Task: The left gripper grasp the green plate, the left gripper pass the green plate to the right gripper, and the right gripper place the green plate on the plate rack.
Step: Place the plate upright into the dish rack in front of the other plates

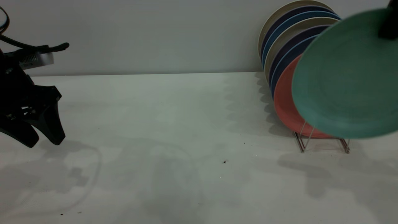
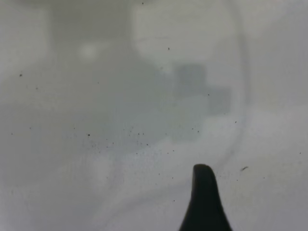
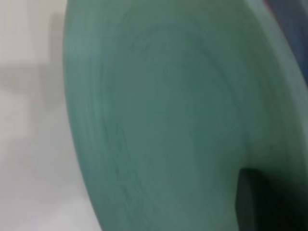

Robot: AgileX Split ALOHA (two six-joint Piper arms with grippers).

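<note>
Fingers of the right gripper (image 1: 388,28) clamp the green plate (image 1: 348,81) rim above the plate rack (image 1: 323,141) (left gripper (image 1: 43,137) released, well apart).

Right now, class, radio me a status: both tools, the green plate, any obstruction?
Left tool empty, parked far left over table. Right tool grips green plate by upper rim, held tilted before plate rack. Salmon plate fills nearest occupied slot; path otherwise open.

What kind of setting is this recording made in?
Most likely a lab bench staged as a dish-drying spot: a bare white table against a plain wall, a wire plate rack full of plates, and the right gripper holding a green plate.
</note>
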